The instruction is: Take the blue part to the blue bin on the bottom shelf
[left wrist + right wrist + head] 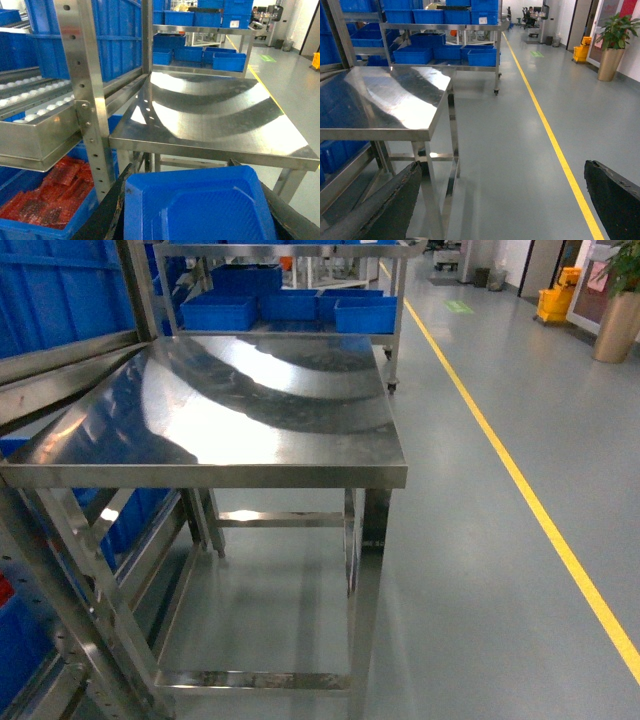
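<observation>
Left wrist-mounted view shows our left gripper (pixel 200 220) clenched on the blue part (pixel 200 202), a flat blue plastic tray sitting between the two dark fingers (pixel 107 212) at the bottom of the picture, just in front of the steel table (pixel 215 115) and beside a perforated upright (pixel 87 100). Our right gripper (pixel 505 200) hangs with its fingers spread wide and nothing between them, above the grey floor (pixel 520 130) near the yellow line (pixel 555 145). From the head camera we see the table and blue bins (pixel 290 305) on a cart behind it.
</observation>
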`<state>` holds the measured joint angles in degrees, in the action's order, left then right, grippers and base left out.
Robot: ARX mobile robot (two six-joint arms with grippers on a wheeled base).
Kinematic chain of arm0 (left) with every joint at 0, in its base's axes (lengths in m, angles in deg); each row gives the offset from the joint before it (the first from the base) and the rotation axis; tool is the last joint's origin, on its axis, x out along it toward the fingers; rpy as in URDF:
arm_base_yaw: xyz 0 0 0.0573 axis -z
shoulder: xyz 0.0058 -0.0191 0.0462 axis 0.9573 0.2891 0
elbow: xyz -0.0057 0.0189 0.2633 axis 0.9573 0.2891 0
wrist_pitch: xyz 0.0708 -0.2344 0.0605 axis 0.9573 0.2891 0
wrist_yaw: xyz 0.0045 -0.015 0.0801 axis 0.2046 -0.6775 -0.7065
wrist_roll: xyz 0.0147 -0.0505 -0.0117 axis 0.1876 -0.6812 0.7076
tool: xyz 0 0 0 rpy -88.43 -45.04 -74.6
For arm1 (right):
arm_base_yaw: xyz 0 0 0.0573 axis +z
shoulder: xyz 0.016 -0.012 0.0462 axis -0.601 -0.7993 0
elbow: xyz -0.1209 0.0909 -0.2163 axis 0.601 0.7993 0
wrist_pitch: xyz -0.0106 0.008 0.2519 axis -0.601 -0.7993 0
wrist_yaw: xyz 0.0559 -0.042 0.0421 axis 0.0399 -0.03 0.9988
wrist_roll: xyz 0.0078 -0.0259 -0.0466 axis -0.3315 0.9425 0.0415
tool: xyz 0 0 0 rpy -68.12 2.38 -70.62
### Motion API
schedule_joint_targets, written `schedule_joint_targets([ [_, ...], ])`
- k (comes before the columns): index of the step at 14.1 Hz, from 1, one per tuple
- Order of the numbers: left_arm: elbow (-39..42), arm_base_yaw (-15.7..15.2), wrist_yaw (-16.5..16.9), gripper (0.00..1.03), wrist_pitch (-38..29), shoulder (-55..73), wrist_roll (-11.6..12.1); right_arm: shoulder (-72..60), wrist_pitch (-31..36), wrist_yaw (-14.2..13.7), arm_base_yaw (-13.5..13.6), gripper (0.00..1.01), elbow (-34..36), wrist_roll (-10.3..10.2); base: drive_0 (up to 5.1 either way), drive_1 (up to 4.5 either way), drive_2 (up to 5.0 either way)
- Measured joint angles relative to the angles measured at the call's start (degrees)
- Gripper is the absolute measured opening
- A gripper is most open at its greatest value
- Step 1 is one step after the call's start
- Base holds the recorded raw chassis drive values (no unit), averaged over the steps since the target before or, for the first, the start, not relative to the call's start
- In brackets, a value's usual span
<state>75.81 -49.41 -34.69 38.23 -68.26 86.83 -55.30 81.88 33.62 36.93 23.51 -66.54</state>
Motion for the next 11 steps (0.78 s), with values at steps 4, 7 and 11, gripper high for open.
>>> schedule_joint_targets([
  [4,0.00,0.00,-0.17,0.43,-0.02,0.04,0.00,0.00,-0.17,0.00,0.00,0.98,0.00,0.00,-4.9,2.58,2.6],
  [7,0.00,0.00,-0.22,0.43,0.07,0.02,0.00,0.00,0.13,0.02,0.00,0.98,0.00,0.00,-5.0,2.45,2.4],
  [11,0.00,0.00,-0.24,0.43,0.07,-0.04,0.00,0.00,-0.02,0.02,0.00,0.98,0.00,0.00,-5.1,2.38,2.4],
])
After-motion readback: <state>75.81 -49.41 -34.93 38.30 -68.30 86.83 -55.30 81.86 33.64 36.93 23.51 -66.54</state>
